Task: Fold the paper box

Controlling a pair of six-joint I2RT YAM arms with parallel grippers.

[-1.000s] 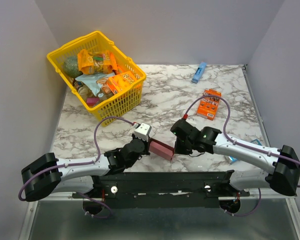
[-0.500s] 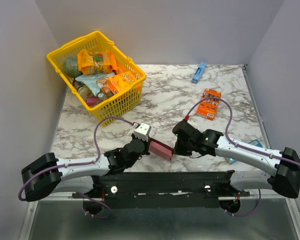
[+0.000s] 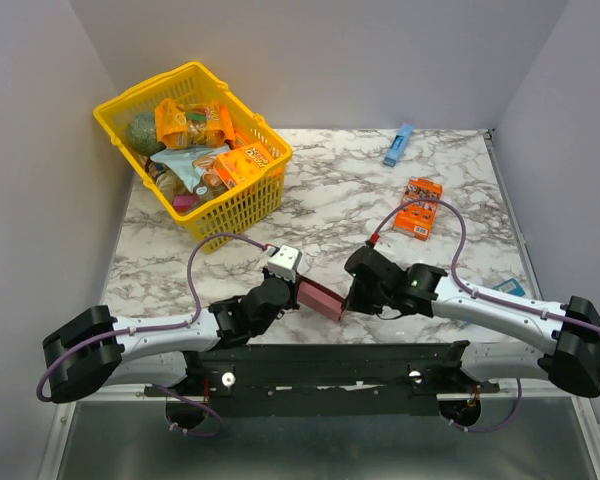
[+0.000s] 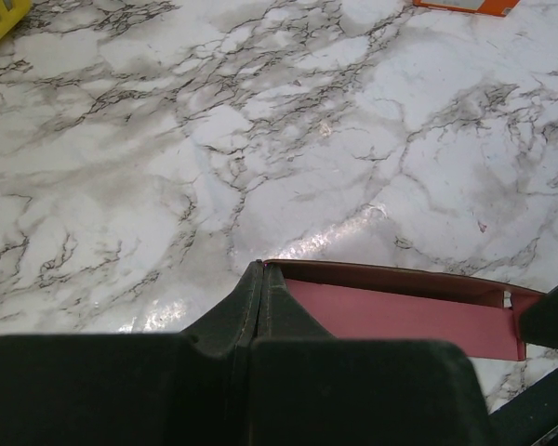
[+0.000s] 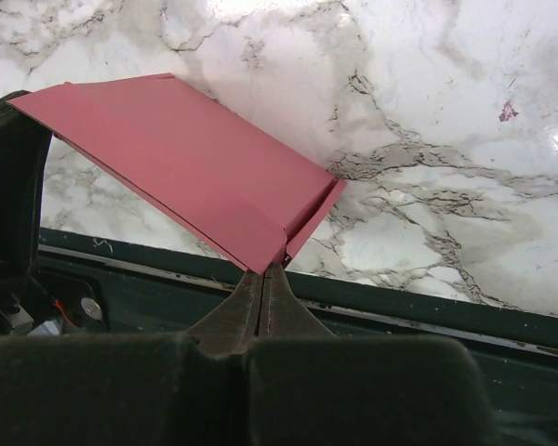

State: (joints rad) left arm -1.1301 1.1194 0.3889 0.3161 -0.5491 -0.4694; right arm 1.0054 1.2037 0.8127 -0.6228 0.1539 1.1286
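Bridging left gripper and right gripper, each clamped on one end of box, long axis arm to arm, by near edge of table.

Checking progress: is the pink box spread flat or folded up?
Folded: the pink box is a slim rectangle with creased edges, pinched at each end by the left gripper and right gripper.

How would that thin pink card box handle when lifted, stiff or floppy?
Probably light: the thin pink card box is held between the left pincer and right pincer, pinched only at its ends. Likely stiff, spanning them without sagging; its thin walls probably crush easily.
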